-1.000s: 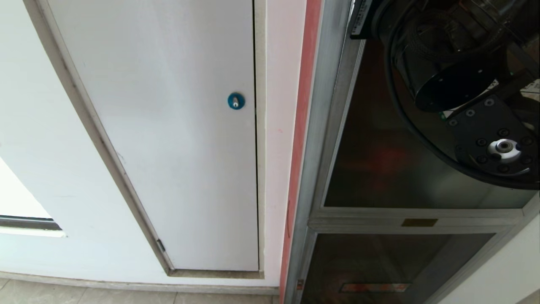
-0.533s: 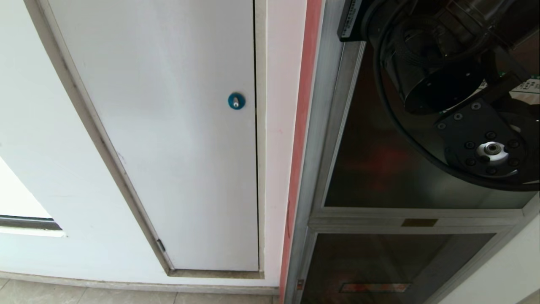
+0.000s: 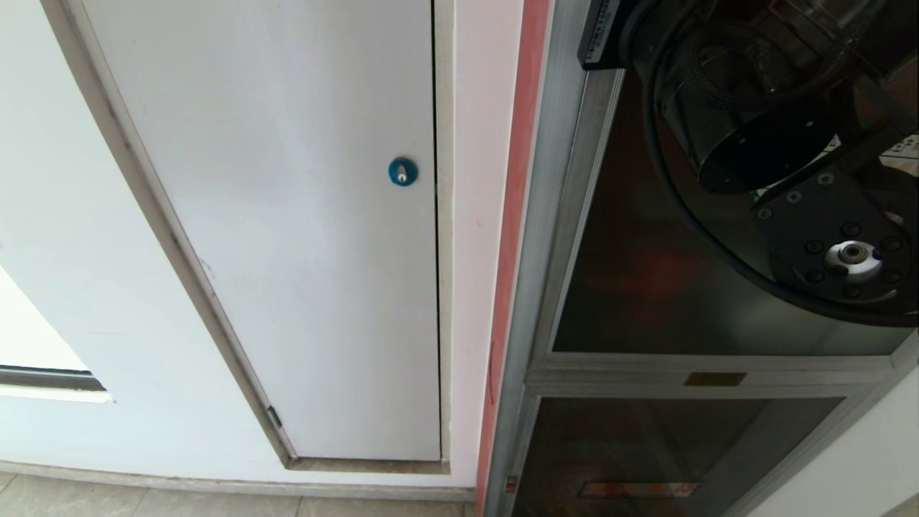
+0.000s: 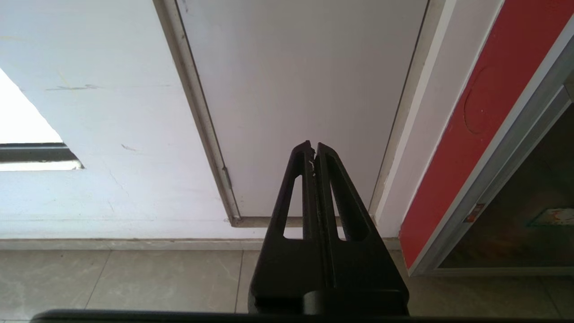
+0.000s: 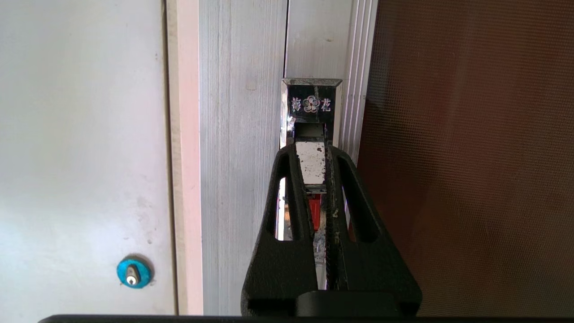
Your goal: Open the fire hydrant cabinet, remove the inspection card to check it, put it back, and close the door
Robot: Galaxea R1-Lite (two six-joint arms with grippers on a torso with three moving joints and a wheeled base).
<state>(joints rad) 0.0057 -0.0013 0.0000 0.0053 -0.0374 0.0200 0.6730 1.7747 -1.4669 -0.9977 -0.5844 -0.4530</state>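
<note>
The right pincer (image 5: 319,161) is pinched on the latch tab (image 5: 311,163) of the door (image 5: 466,148), its two black fingers closing on the worn metal tongue from either side; a bit of red shows just behind it. That grip makes sense: the tab is the only handhold on the flush aluminium frame, so pulling it should free the door of the fire hydrant cabinet (image 3: 546,215), which looks shut. In the head view the right arm fills the 2 o'clock corner, over the dark glass. Only a sliver of the inspection card is visible, at the right edge. The left pincer (image 4: 314,154) hangs pressed together, empty, facing the white panel door (image 3: 287,215) with its blue lock (image 3: 402,171).
</note>
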